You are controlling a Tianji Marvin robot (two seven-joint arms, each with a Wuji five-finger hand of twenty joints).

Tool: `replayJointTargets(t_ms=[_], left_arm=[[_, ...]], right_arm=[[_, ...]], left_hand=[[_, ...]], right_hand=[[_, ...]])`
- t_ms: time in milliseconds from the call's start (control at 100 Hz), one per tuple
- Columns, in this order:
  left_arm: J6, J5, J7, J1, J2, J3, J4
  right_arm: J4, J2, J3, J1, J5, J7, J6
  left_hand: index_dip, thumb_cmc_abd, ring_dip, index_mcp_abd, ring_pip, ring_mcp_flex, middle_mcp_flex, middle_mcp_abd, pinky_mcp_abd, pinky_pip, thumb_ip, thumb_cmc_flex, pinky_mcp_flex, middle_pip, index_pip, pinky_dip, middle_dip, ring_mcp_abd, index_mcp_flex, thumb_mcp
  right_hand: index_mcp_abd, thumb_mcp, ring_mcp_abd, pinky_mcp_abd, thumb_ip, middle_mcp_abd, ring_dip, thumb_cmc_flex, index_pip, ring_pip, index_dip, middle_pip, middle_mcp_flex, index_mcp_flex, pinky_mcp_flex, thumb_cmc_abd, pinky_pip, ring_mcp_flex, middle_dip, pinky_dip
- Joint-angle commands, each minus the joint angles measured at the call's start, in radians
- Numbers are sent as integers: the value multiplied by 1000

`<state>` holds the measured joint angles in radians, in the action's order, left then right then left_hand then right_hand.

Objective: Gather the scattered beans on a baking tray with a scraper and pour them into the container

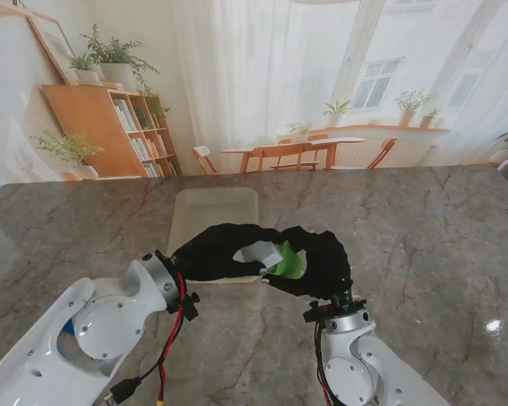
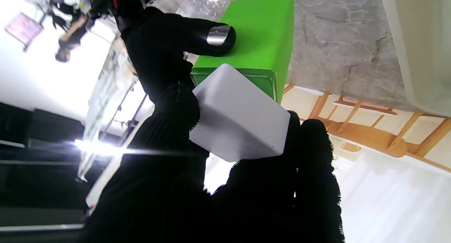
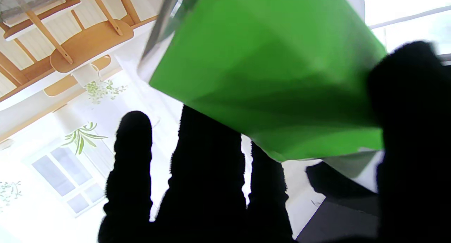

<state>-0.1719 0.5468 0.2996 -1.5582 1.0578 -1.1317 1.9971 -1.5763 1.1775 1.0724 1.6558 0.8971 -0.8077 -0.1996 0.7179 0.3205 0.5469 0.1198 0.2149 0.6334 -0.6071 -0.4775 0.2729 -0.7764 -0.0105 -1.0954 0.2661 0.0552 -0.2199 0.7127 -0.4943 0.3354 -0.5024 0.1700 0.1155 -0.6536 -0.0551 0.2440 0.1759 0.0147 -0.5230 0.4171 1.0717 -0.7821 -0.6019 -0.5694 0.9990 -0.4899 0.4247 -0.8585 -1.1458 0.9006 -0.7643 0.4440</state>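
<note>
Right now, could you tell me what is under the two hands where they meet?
Bare table beside the baking tray lies under them. The left hand holds a white block, the right hand a green container. The hands cover part of the tray; no beans are discernible.

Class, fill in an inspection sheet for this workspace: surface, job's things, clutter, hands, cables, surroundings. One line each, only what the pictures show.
Surface: marble-patterned table; no beans can be made out.
Job's things: pale tray lying flat beyond the hands; green container and white scraper held close together above the table beside the tray.
Clutter: nothing seen.
Hands: left hand shut on the scraper; right hand shut on the container, both in black gloves.
Cables: red and black cable loose at the left wrist; another at the right wrist.
Surroundings: backdrop showing bookshelf, plants, dining table and windows.
</note>
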Motion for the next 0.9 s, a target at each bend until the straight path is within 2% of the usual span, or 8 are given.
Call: replayJointTargets(t_ms=[0,170,310,510,580,720,830,890], left_arm=[[-25,31,24,8,-19,2,-3],[-89,84,91,28,-37,-15,12],[-120,133,90,41,-39,-17,9],[-157,267,-36,28,-22,-20,-7],[-160,299,-44,15,-22,-31,3],[-153,292,-73,-12,-17,-51,13],[-105,280,-127,-46,-5,-57,25],[-44,256,-160,-64,4,-51,33]], right_arm=[[-12,10,2,-6,-11,12,-13],[-11,12,8,-4,-26,20,-31],[-11,13,10,-2,-33,26,-37],[-11,12,10,-3,-34,31,-38],[-11,12,11,-2,-34,31,-36],[-11,12,11,-2,-32,30,-32],[-11,12,10,-2,-31,30,-28],[-12,12,9,-3,-29,29,-26]], left_hand=[[78,-58,-74,-131,-36,-7,-101,430,-77,53,-11,-194,-32,101,-159,-35,36,-247,-90,371],[187,-19,-185,-276,-75,-35,-105,497,-81,123,-35,-196,-66,81,-424,-89,83,-285,-155,511],[29,-39,-254,-324,-102,-104,-56,498,-80,200,-24,-196,-113,47,-466,-147,143,-279,-145,485],[-309,-48,-278,-155,-112,-291,230,371,-43,263,-28,-160,-212,-15,56,-227,232,-188,137,165],[-304,-88,-289,-62,-118,-373,331,314,-33,299,-25,-67,-258,-27,166,-247,253,-148,248,-6],[-304,-148,-288,4,-124,-481,453,252,-25,366,-26,105,-323,-35,206,-265,254,-108,360,-161],[-305,-271,-281,44,-118,-506,459,233,11,388,-28,260,-335,-30,210,-256,249,-70,373,-204],[-289,-322,-251,62,-105,-481,420,229,48,382,-26,308,-321,-18,191,-188,228,-53,364,-203]], right_hand=[[295,-367,-86,-24,-74,127,0,170,150,0,-34,-93,76,-61,-2,220,-6,11,-29,0],[312,-381,-93,-26,-69,136,-2,158,146,11,-36,-85,86,-67,6,212,1,21,-33,-1],[312,-389,-92,-26,-66,135,-5,156,144,15,-38,-81,91,-72,7,205,4,26,-38,0],[302,-393,-88,-23,-63,131,-11,157,146,17,-41,-76,92,-75,10,204,8,26,-43,2],[302,-393,-87,-22,-63,130,-12,159,144,17,-40,-76,92,-73,11,204,9,25,-45,3],[300,-392,-85,-22,-63,127,-14,160,145,16,-41,-74,90,-72,11,206,10,24,-46,4],[295,-390,-82,-18,-64,125,-15,165,146,15,-41,-74,90,-71,9,207,12,21,-47,4],[292,-388,-81,-16,-64,123,-15,166,146,14,-41,-75,89,-70,9,208,13,21,-48,5]])
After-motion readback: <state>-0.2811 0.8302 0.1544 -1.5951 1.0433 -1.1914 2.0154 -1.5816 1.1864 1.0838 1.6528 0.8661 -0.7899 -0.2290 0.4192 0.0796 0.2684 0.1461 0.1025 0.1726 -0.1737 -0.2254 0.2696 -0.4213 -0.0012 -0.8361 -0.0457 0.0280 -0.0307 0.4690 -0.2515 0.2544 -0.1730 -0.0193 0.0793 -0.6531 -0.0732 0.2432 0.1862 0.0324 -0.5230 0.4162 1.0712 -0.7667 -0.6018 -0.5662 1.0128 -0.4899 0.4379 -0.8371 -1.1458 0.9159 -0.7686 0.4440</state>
